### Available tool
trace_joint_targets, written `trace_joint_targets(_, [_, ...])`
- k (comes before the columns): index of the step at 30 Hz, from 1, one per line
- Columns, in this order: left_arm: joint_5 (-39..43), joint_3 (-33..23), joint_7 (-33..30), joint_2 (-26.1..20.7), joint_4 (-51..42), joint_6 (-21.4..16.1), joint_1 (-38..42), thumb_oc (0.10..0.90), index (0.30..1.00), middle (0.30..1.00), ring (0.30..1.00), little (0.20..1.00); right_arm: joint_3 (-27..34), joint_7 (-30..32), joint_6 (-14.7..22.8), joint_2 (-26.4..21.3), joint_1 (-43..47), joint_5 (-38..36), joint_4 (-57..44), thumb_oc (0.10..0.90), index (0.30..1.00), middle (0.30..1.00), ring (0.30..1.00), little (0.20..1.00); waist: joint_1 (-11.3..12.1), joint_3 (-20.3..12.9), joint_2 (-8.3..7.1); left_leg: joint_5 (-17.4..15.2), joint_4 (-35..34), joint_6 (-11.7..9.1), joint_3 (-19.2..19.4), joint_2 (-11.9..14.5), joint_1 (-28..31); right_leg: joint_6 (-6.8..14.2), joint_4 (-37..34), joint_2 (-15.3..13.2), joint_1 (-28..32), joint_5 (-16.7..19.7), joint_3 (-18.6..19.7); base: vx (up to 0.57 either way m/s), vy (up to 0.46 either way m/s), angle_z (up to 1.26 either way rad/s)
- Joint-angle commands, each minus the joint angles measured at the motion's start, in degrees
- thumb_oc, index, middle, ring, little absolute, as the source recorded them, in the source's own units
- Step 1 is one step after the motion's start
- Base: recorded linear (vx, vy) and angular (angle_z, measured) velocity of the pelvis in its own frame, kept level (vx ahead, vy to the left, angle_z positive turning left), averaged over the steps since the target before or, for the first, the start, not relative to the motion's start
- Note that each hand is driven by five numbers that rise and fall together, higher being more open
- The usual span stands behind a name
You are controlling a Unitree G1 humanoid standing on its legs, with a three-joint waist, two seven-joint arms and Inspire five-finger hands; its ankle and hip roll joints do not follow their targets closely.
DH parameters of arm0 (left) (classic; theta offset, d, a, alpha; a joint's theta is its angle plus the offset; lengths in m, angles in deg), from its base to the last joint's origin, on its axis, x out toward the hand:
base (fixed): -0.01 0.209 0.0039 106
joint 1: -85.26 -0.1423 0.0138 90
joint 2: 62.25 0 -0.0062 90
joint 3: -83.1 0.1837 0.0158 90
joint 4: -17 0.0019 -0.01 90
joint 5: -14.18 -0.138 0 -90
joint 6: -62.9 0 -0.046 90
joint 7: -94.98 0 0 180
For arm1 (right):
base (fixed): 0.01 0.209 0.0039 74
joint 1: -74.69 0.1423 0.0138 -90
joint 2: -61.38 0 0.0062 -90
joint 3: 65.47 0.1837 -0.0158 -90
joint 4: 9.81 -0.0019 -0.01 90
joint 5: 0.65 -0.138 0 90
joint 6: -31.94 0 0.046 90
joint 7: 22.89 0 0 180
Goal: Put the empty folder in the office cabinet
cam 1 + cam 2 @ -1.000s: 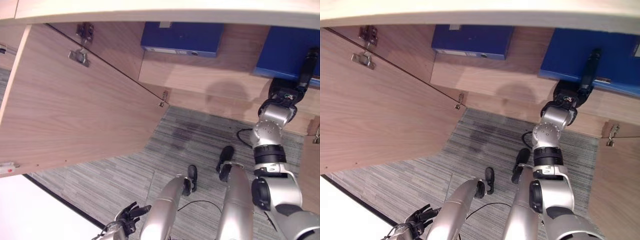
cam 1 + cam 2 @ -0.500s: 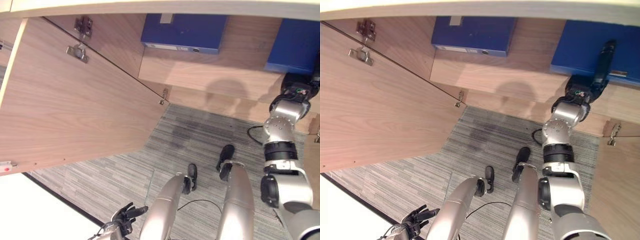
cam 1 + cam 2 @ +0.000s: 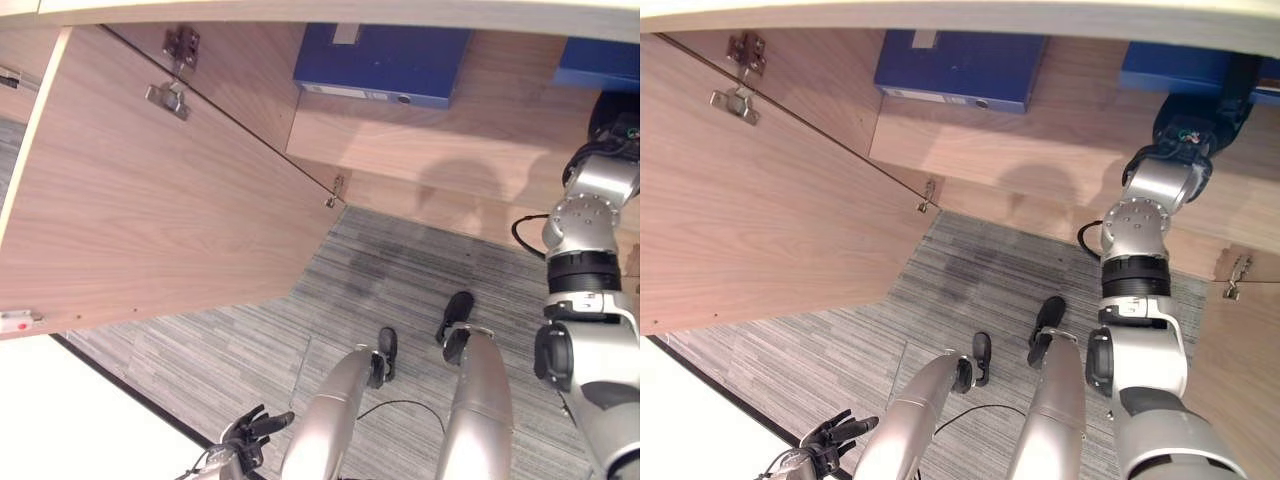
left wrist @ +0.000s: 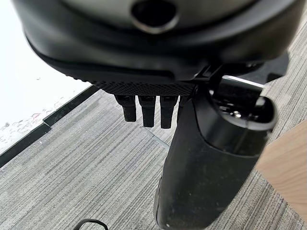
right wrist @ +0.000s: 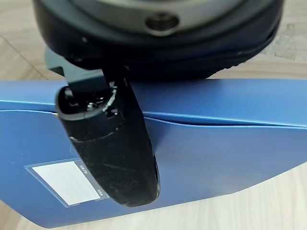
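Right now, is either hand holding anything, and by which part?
The right hand grips the flat blue plastic folder at its labelled edge, thumb on top. The left hand holds nothing.

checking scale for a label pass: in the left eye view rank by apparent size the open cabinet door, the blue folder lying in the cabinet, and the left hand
1. open cabinet door, but nearest the camera
2. blue folder
3. left hand

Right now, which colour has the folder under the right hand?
Blue, with a white label; the folder shows best in the right wrist view.
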Motion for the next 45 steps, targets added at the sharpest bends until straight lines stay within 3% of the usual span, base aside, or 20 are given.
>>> trace_joint_targets(1, [-2.6,1.1,-1.8,-9.9,4.7,-0.6,-5.1,0.800,0.900,0.900,0.900,0.900,-3.5,-2.4,0.5,-5.0,5.4,7.4,-3.1,0.800,0.900,0.900,0.900,0.900,0.6,-5.3,0.31,-3.9,-4.5,-2.9,-4.3,1.0,3.6,8.0,1.2,2.7,1.8,-6.0,5.0,0.00,0.000,0.00])
trace_joint_targets(3, [-2.9,0.9,-1.6,-10.0,4.9,-0.5,-5.1,0.800,0.900,0.900,0.900,0.900,-4.0,-3.1,-1.0,-4.1,4.6,6.8,-1.8,0.800,0.900,0.900,0.900,0.900,0.6,-5.4,0.53,-3.9,-4.3,-2.8,-4.2,1.1,3.6,7.9,1.3,2.9,1.7,-6.1,5.1,0.00,0.000,0.00])
trace_joint_targets(9, [-3.2,0.2,-0.1,-10.8,5.9,-0.3,-5.0,0.800,0.900,0.900,0.900,0.900,-12.1,-5.6,-11.2,-7.2,4.2,11.5,5.5,0.800,0.900,0.900,0.900,0.900,0.5,-5.0,-0.09,-3.7,-4.2,-2.9,-3.5,1.7,3.2,7.9,0.8,2.7,1.4,-5.2,5.2,-0.02,-0.004,0.00])
trace_joint_targets(11, [-4.1,-0.2,0.8,-11.3,6.8,-0.1,-4.6,0.800,0.900,0.900,0.900,0.900,-18.0,-7.3,-18.5,-9.8,4.8,17.3,10.0,0.800,0.900,0.900,0.900,0.900,0.2,-4.9,-0.88,-3.5,-4.0,-2.9,-3.2,2.0,2.8,7.8,0.5,2.8,1.3,-4.6,5.2,-0.05,-0.012,-0.04])
trace_joint_targets(12, [-5.3,-0.5,1.9,-11.9,7.3,-0.1,-4.1,0.800,0.900,0.900,0.900,0.900,-24.5,-10.0,-24.4,-12.5,5.8,24.6,11.8,0.800,0.900,0.900,0.900,0.900,-0.1,-4.7,-1.71,-3.2,-3.9,-3.0,-3.0,2.3,2.5,7.6,0.0,2.8,1.1,-4.0,5.2,-0.08,-0.022,-0.07])
trace_joint_targets(14, [-7.4,-0.2,3.2,-12.5,8.0,0.0,-3.6,0.800,0.900,0.900,0.900,0.900,-30.4,-13.8,-28.0,-13.1,5.9,30.0,12.0,0.800,0.900,0.900,0.900,0.900,-0.6,-4.3,-2.53,-2.9,-4.1,-3.0,-2.7,2.6,2.2,7.4,-0.9,3.0,1.1,-3.3,5.4,-0.07,-0.013,-0.12])
trace_joint_targets(20, [-8.3,-0.4,4.5,-12.5,8.1,-0.1,-3.3,0.800,0.900,0.900,0.900,0.900,-33.1,-19.5,-26.6,-12.9,2.7,26.9,5.0,0.800,0.900,0.900,0.900,0.900,-0.7,-3.8,-2.79,-2.6,-4.5,-3.1,-2.3,2.9,2.5,7.7,-2.1,3.1,1.6,-2.7,5.3,-0.03,0.005,-0.11])
trace_joint_targets(25, [-8.9,-1.0,4.9,-12.4,8.3,-0.4,-3.6,0.800,0.900,0.900,0.900,0.900,-30.0,-21.9,-23.4,-11.3,0.5,21.7,-0.4,0.800,0.900,0.900,0.900,0.900,-0.6,-3.7,-2.34,-2.5,-4.9,-3.0,-2.1,3.0,2.8,8.0,-2.6,3.2,2.1,-2.5,5.4,0.00,0.003,-0.01])
trace_joint_targets(32, [-9.8,-2.3,5.7,-12.5,8.8,-0.4,-3.6,0.800,0.900,0.900,0.900,0.900,-30.4,-23.1,-22.7,-12.3,-1.2,23.3,-1.7,0.800,0.900,0.900,0.900,0.900,-0.6,-4.0,-2.24,-2.1,-5.5,-3.0,-2.1,3.3,2.7,8.2,-3.7,3.2,2.2,-1.8,5.2,0.00,0.003,-0.01])
trace_joint_targets(37, [-9.4,-2.6,5.5,-12.2,9.0,-0.5,-4.1,0.800,0.900,0.900,0.900,0.900,-26.9,-22.0,-21.3,-11.5,-1.3,21.8,-0.4,0.800,0.900,0.900,0.900,0.900,-0.5,-4.0,-2.15,-2.2,-5.3,-2.9,-1.9,3.3,2.5,8.4,-3.9,3.3,2.0,-1.7,5.6,0.00,0.000,0.00])
trace_joint_targets(38, [-9.3,-2.7,5.5,-12.3,9.1,-0.5,-4.1,0.800,0.900,0.900,0.900,0.900,-27.7,-21.5,-21.8,-12.8,-0.7,24.4,1.2,0.800,0.900,0.900,0.900,0.900,-0.6,-4.0,-2.25,-2.1,-5.3,-2.9,-1.8,3.4,2.4,8.4,-4.0,3.3,1.9,-1.6,5.6,0.00,0.000,0.00])
trace_joint_targets(43, [-10.4,-3.7,4.8,-13.2,10.7,-0.4,-3.7,0.800,0.900,0.900,0.900,0.900,-41.3,-18.3,-30.8,-23.5,6.7,54.1,11.2,0.800,0.900,0.900,0.900,0.900,-1.5,-3.9,-4.13,-1.4,-5.9,-3.1,-1.5,3.6,1.9,8.1,-5.0,3.1,1.4,-0.3,5.7,0.00,0.000,0.00])
trace_joint_targets(44, [-10.4,-3.8,4.8,-13.1,10.7,-0.5,-3.7,0.800,0.900,0.900,0.900,0.900,-41.5,-18.3,-30.8,-23.5,6.9,54.1,11.3,0.800,0.900,0.900,0.900,0.900,-1.6,-3.8,-4.05,-1.4,-5.9,-3.1,-1.5,3.6,1.9,8.1,-5.0,3.1,1.4,-0.3,5.7,-0.02,0.005,-0.04])
trace_joint_targets(45, [-10.6,-3.8,4.3,-13.5,10.7,-0.5,-3.5,0.800,0.900,0.900,0.900,0.900,-46.5,-17.7,-33.0,-25.7,10.6,63.8,14.2,0.800,0.900,0.900,0.900,0.900,-1.7,-3.7,-4.50,-1.3,-6.3,-3.1,-1.4,3.6,1.9,8.0,-5.2,3.1,1.4,0.0,5.6,-0.02,-0.002,-0.07])
